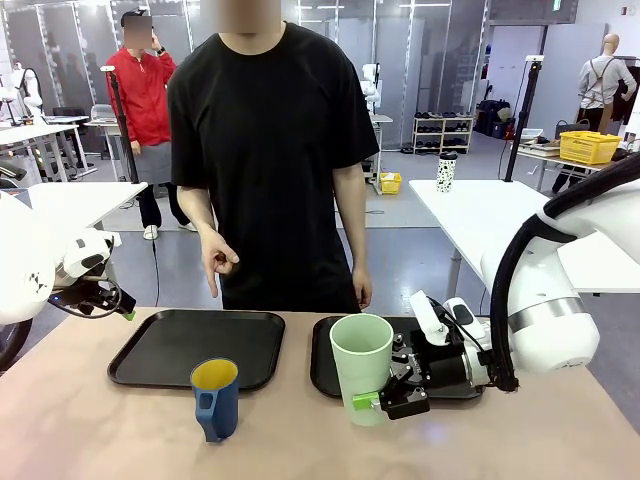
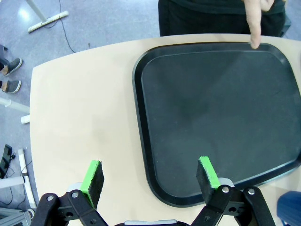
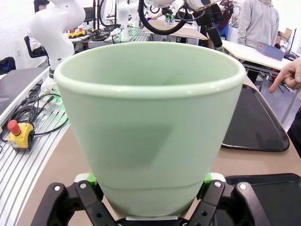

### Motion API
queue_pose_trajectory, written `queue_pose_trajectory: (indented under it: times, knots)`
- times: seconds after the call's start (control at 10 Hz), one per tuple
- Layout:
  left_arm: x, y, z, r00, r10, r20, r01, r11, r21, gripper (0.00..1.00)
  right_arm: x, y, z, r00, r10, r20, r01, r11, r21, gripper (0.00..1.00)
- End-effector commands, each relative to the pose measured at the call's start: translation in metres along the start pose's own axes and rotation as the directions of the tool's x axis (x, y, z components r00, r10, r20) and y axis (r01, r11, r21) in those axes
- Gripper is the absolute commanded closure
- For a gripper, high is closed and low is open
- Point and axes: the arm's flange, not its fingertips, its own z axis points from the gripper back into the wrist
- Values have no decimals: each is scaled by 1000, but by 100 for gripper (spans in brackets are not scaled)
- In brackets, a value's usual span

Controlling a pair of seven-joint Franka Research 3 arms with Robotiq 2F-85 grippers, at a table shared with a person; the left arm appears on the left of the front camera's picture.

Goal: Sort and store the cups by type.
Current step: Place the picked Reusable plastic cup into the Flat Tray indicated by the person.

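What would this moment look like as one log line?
right end effector: shut on mint tumbler | left end effector: open over left tray edge | blue mug: on table | person's hand: pointing at left tray

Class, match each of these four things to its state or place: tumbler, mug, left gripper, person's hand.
1 tumbler
2 mug
3 left gripper
4 person's hand

a open, facing the left tray
b pointing down at the left tray
c gripped near its base by the right gripper
d standing free in front of the left tray

Pairs: 1-c, 2-d, 3-a, 4-b
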Motion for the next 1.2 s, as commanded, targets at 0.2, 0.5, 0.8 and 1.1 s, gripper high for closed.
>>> queue_pose_trajectory:
  times: [0.2, 0.5, 0.8, 1.1]
  knots:
    - [0, 0, 1, 1000, -1, 1, 1, 1000, 0, 0, 0, 0, 0, 1000, 0, 0, 0, 1000, 0, 17]
    - [0, 0, 1, 1000, -1, 1, 1, 1000, 0, 0, 13, -14, -20, 999, 26, 25, -26, 999, -20, 17]
    - [0, 0, 1, 1000, -1, 1, 1, 1000, 0, 0, 36, -47, -69, 998, 25, 65, -23, 999, -22, 17]
    - [0, 0, 1, 1000, -1, 1, 1, 1000, 0, 0, 48, -86, -119, 998, 22, 63, -20, 999, -43, 17]
